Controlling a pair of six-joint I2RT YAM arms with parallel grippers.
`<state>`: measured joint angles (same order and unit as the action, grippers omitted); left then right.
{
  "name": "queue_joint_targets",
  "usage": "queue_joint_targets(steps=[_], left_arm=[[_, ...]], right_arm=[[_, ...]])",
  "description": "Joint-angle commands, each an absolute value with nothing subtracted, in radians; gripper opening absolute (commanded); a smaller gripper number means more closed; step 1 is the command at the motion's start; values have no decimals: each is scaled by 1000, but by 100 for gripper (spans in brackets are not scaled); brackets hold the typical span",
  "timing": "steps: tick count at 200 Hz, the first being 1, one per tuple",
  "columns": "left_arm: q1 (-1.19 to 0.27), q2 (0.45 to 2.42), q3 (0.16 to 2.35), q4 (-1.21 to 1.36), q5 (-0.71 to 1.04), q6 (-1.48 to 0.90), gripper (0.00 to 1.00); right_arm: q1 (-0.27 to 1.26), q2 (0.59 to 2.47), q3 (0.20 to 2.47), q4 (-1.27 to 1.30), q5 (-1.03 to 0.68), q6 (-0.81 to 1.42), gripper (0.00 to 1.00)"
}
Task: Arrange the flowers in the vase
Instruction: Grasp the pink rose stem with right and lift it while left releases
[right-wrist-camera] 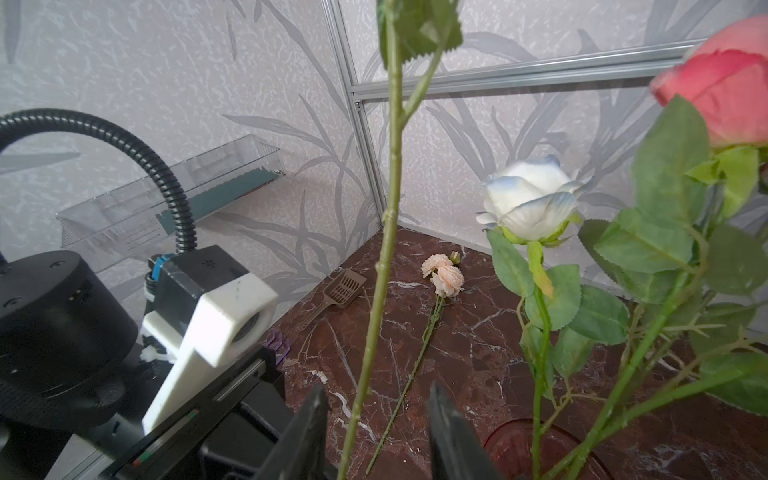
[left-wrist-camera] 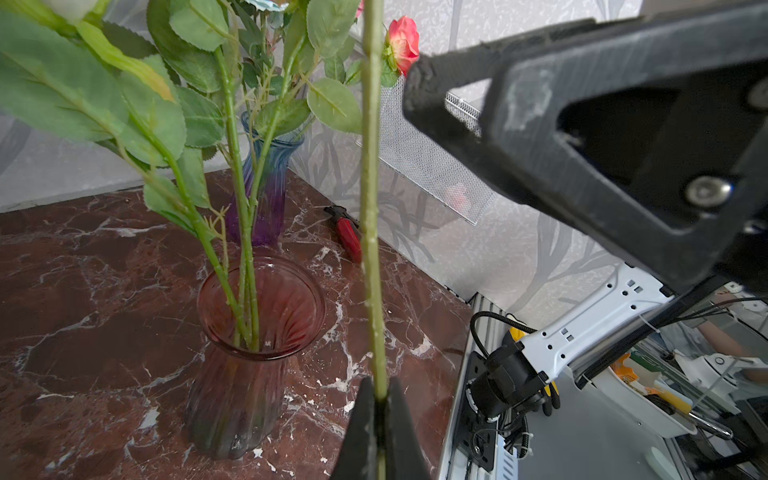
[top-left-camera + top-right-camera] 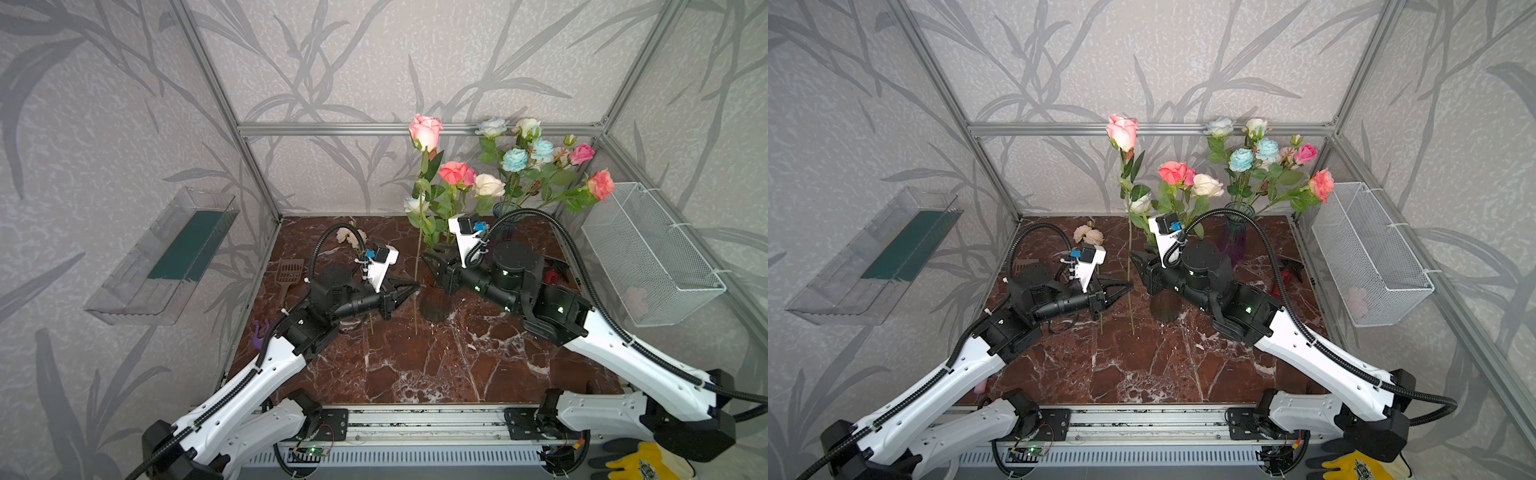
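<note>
My left gripper [image 3: 415, 286] [image 2: 379, 388] is shut on the long green stem [image 2: 371, 208] of a pink rose [image 3: 426, 131] [image 3: 1122, 131], which stands upright just left of the red glass vase [image 3: 434, 307] [image 2: 232, 399]. My right gripper [image 1: 376, 399] [image 3: 430, 264] is open above that vase, its fingers on either side of the same stem and apart from it. The red vase holds coral [image 3: 455, 172], cream [image 3: 488, 185] and white-blue [image 1: 530, 203] roses. A peach flower [image 3: 349, 237] [image 1: 444, 276] lies on the table behind the left arm.
A blue-purple vase [image 3: 1235, 237] [image 2: 270, 183] with several roses stands at the back right. A wire basket [image 3: 648, 253] hangs on the right wall, a clear tray [image 3: 166, 257] on the left. A brown scoop [image 3: 289, 272], a purple item [image 3: 259, 332] and a red tool [image 2: 348, 239] lie on the marble.
</note>
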<state>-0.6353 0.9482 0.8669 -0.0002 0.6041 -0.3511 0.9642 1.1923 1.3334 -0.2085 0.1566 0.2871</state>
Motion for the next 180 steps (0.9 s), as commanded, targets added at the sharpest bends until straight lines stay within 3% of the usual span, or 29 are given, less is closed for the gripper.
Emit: queue_joint_targets(steps=[1, 34, 105, 144, 152, 173, 180], left_arm=[[-644, 950, 907, -12, 640, -341, 0], [-646, 949, 907, -15, 635, -336, 0], [-649, 948, 907, -19, 631, -331, 0], [-649, 951, 906, -19, 624, -333, 0], [-647, 950, 906, -20, 619, -334, 8], [-648, 945, 902, -18, 603, -339, 45], [-649, 941, 901, -22, 593, -335, 54]], right_arm=[[971, 1194, 1348, -119, 184, 292, 41], [955, 1232, 1370, -112, 186, 334, 39], [897, 1256, 1358, -81, 84, 452, 13], [897, 1259, 1356, -82, 66, 456, 4], [897, 1257, 1355, -81, 64, 456, 3], [897, 1246, 1355, -81, 72, 438, 3], [897, 1242, 1356, -82, 79, 428, 3]])
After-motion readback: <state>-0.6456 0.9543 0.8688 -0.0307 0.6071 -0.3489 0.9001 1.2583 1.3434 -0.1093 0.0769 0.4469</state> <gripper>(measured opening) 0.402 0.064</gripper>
